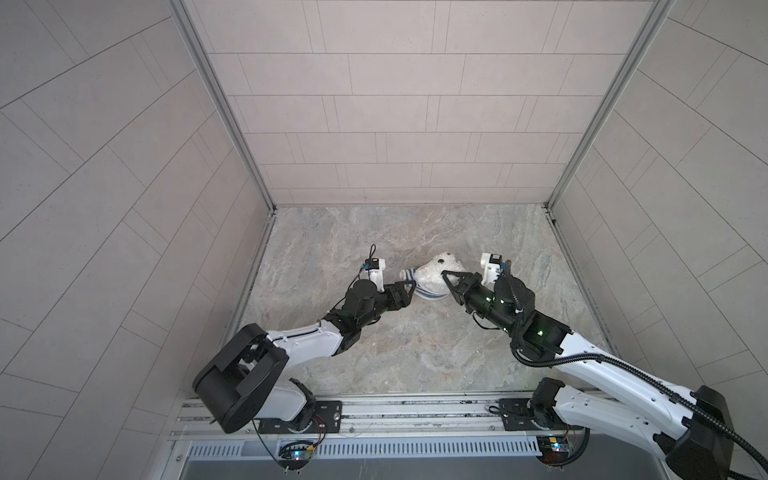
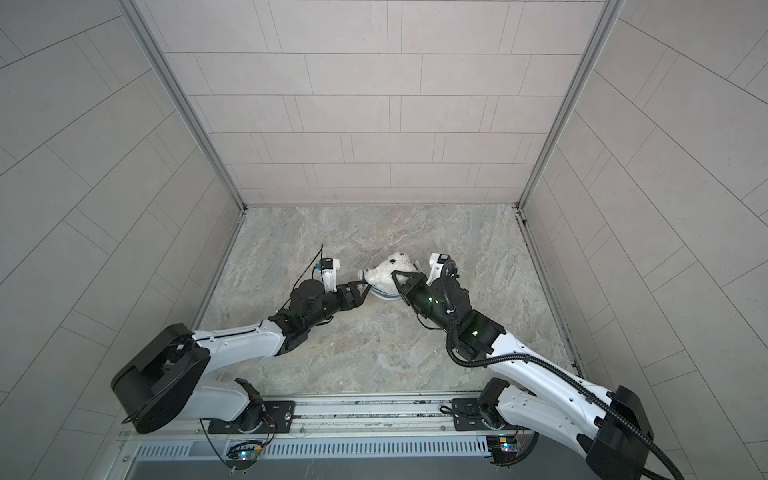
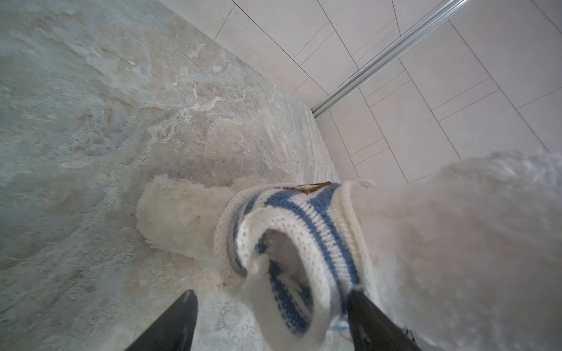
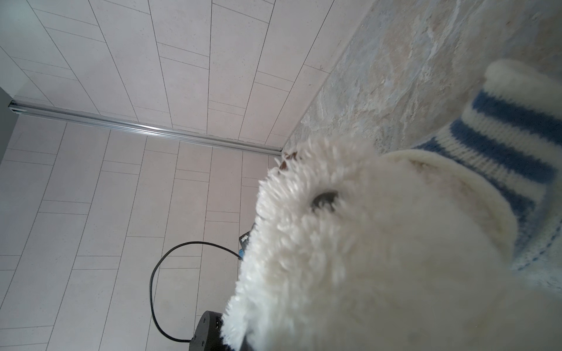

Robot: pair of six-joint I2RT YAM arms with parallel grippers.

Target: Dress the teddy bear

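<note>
The teddy bear (image 1: 437, 271) (image 2: 392, 268), white and fluffy, lies mid-table with a blue-and-white striped shirt (image 1: 428, 296) (image 3: 304, 218) over its body. In the left wrist view a furry limb (image 3: 176, 212) sticks out past the shirt's edge. My left gripper (image 1: 409, 286) (image 3: 271, 293) is open, with an empty shirt sleeve hanging between its fingers. One finger (image 3: 362, 313) touches the knit. My right gripper (image 1: 446, 277) (image 2: 395, 276) is shut in the fur of the bear's head (image 4: 365, 258), which hides its fingertips in the right wrist view. One dark eye (image 4: 324, 200) shows.
Tiled walls enclose the marble-patterned table (image 1: 374, 353) on three sides, with metal corner posts (image 1: 266, 195) (image 1: 552, 195). The arms' mounting rail (image 1: 415, 411) runs along the front edge. The left arm's cable (image 4: 158, 273) loops beside the bear's head.
</note>
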